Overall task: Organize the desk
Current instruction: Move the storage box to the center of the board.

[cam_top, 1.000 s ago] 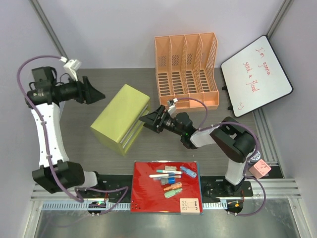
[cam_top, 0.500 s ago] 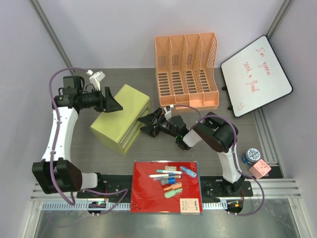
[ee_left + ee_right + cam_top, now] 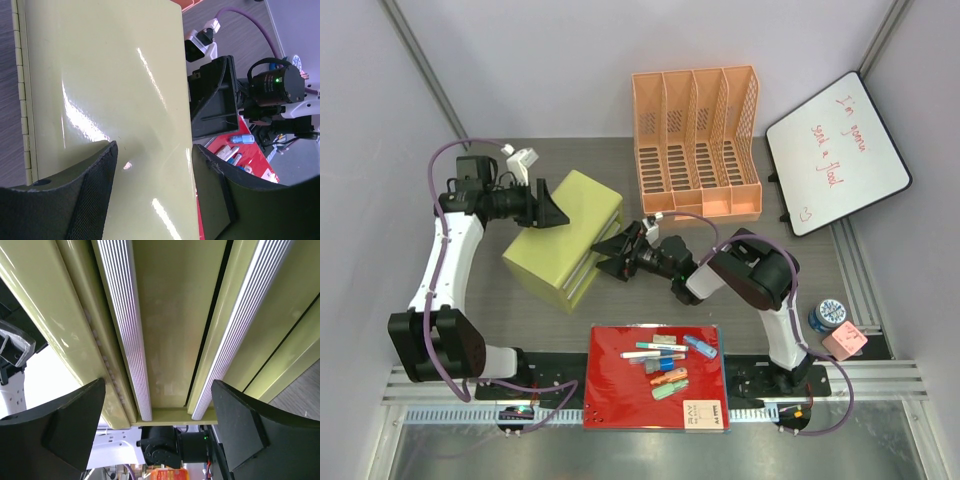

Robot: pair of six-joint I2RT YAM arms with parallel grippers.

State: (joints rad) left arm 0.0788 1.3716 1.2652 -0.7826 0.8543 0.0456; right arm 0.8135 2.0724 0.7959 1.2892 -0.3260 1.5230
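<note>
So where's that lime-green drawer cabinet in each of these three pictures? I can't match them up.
Top external: the lime-green drawer cabinet sits left of centre.
Left wrist: its glossy top fills the left and middle.
Right wrist: its drawer fronts with ribbed silver handles fill the frame.
Shared landmark: the right arm's black fingers, facing its drawers in all three.

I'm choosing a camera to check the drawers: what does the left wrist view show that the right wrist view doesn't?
Left wrist only: a plain glossy panel of the lime-green cabinet, with the red tray holding pens beyond. Right wrist only: its drawer fronts and ribbed silver handle strips. Both: the cabinet close up and some grey desk.
</note>
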